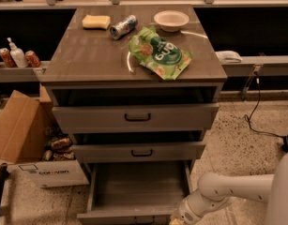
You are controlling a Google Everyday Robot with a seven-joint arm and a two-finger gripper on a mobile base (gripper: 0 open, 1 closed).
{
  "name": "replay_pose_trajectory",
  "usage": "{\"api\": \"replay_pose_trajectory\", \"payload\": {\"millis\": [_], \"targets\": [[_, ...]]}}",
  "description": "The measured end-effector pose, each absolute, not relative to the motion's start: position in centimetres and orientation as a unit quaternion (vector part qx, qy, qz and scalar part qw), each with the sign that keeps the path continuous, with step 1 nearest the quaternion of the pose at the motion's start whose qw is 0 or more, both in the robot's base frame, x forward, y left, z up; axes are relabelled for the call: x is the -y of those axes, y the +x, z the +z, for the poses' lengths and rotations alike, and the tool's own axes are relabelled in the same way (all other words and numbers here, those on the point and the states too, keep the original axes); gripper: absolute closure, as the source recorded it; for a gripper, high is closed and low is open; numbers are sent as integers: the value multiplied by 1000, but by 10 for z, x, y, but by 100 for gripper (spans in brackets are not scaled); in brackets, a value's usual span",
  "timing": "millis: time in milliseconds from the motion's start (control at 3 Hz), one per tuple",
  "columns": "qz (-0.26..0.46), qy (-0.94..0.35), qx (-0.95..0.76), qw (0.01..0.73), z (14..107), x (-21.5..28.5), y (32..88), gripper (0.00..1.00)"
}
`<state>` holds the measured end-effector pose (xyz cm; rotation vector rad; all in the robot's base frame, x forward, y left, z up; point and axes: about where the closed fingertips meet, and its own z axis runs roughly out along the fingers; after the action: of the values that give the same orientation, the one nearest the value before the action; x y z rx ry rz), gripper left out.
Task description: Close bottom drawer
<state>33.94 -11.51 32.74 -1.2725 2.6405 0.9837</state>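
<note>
The bottom drawer (139, 184) of the grey-brown cabinet is pulled far out, showing its plain grey interior. Its front panel (127, 217) lies at the bottom edge of the view. The two drawers above it, one with a wide handle (137, 117) and one mid-height (141, 152), stand slightly out. My white arm reaches in from the right. My gripper (177, 219) is at the drawer's front right corner, low at the frame's bottom edge and mostly cut off.
On the cabinet top lie a green snack bag (158, 54), a can (123, 26), a yellow sponge (96, 21) and a white bowl (171, 20). A cardboard box (26, 139) stands on the floor at left. A black cable (256, 111) runs over the floor at right.
</note>
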Motion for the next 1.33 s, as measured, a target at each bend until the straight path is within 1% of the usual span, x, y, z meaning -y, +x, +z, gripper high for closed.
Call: {"api": "replay_pose_trajectory", "payload": {"millis": [667,1000,1333], "targets": [[262,-409,-874,-5,262,135,345,88],[241,-407,-881,-18,223,143,354,100],[232,-401,-886,-24,189,145,362,100]]}}
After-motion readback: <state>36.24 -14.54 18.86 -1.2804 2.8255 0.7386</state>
